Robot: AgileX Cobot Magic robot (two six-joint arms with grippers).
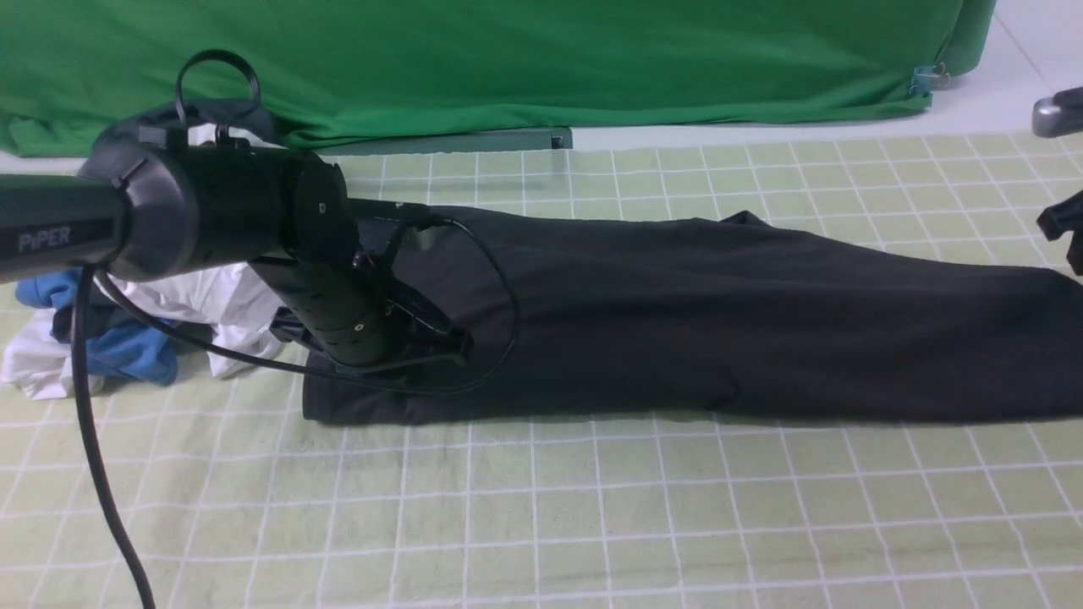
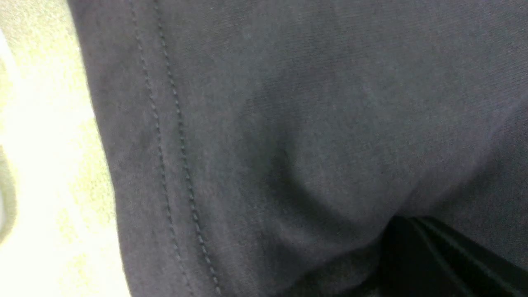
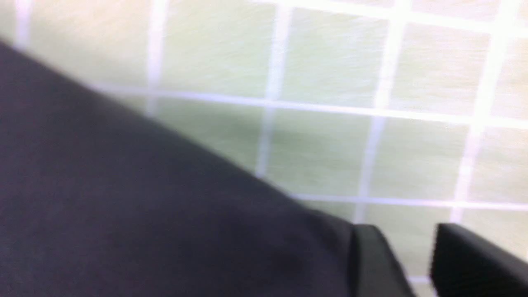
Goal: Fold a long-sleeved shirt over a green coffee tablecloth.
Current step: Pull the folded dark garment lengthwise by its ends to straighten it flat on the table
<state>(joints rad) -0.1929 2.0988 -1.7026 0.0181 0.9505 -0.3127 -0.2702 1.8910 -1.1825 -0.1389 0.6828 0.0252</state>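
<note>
The long-sleeved shirt (image 1: 719, 321) lies as a long black band across the green coffee tablecloth (image 1: 592, 507), with its print hidden. My left gripper (image 1: 431, 334) is down on the shirt's left end. In the left wrist view the black fabric (image 2: 288, 123) puckers toward the dark fingers (image 2: 416, 247), which look shut on it beside a stitched hem. My right gripper (image 3: 406, 235) stands open at the shirt's right edge (image 3: 123, 206), with only checked cloth (image 3: 321, 156) between its fingers. In the front view just a bit of the right gripper (image 1: 1068, 224) shows at the frame's edge.
A pile of white and blue garments (image 1: 127, 338) lies at the left behind my left arm. A plain bright green fabric (image 1: 508, 59) hangs along the back. A grey metal part (image 1: 1058, 114) sticks in at the far right. The left arm's cable (image 1: 499, 338) loops over the shirt.
</note>
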